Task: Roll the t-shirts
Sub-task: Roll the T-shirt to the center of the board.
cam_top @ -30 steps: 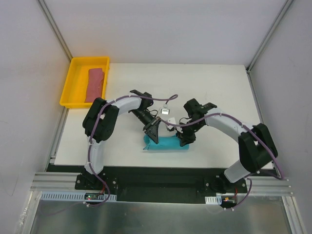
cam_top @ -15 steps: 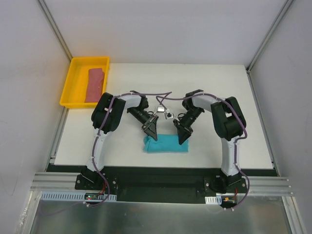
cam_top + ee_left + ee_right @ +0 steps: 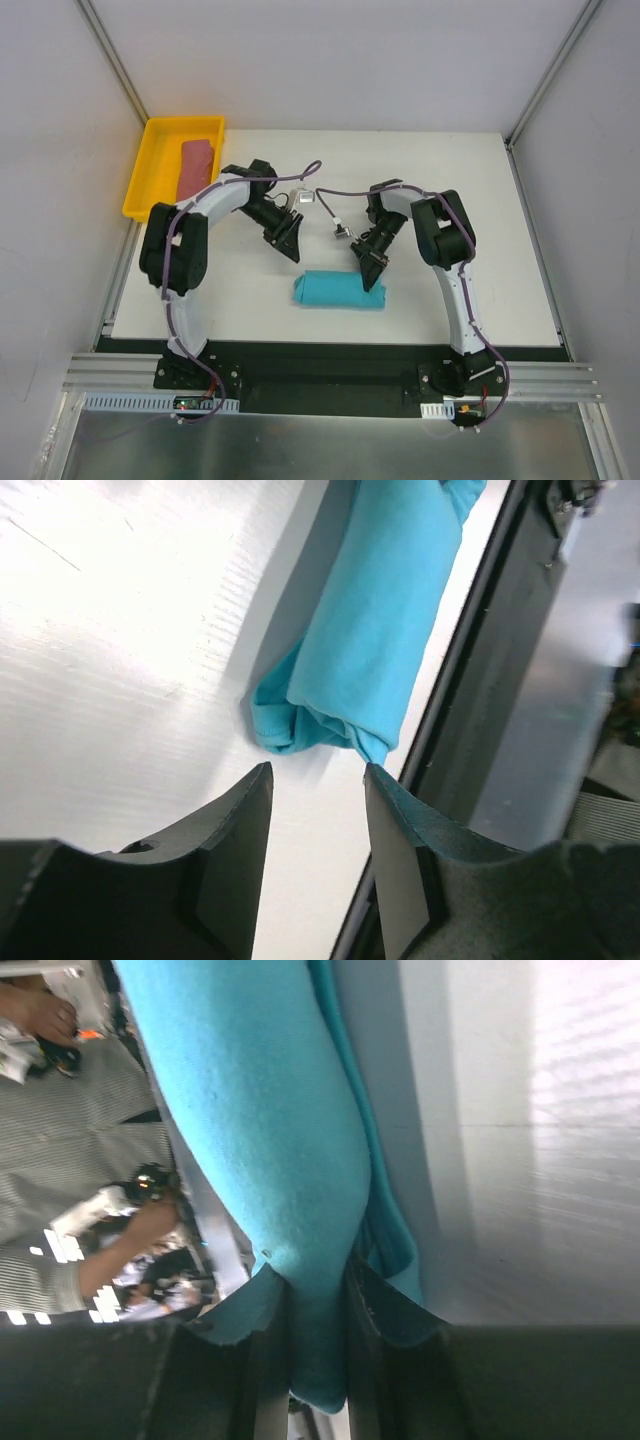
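Pinching the right end of the teal t-shirt (image 3: 335, 291) with the right gripper (image 3: 372, 274), jaws clenched on the cloth, with teal fabric bulging between and past the tips in the right wrist view. Holding the left gripper (image 3: 289, 243) back from the roll's left end, jaws parted and grasping nothing, with only bare table (image 3: 450, 190) showing between them in the left wrist view. Finding that shirt lying as a finished-looking roll across the table, close to the near edge and between the two arms, well apart from the yellow tray (image 3: 137, 180) at the far left corner. Finding the red-pink t-shirt (image 3: 197, 168) inside that tray, looking compact, though not clearly rolled rather than folded from this height. Risking, as a judgement, undoing the teal roll. Lifting or dragging it by one pinched end alone, with the other end unsupported, probably letting the outer layer peel away and the bundle sag or uncoil. Expecting the loose, ragged tuck at the left end to give first. Risking also pushing the roll off the near edge, given how close to that edge it is lying, through any pull toward the bases. Counting two t-shirts, one teal and one red-pink; one tray; two grippers, one gripping cloth and one free.
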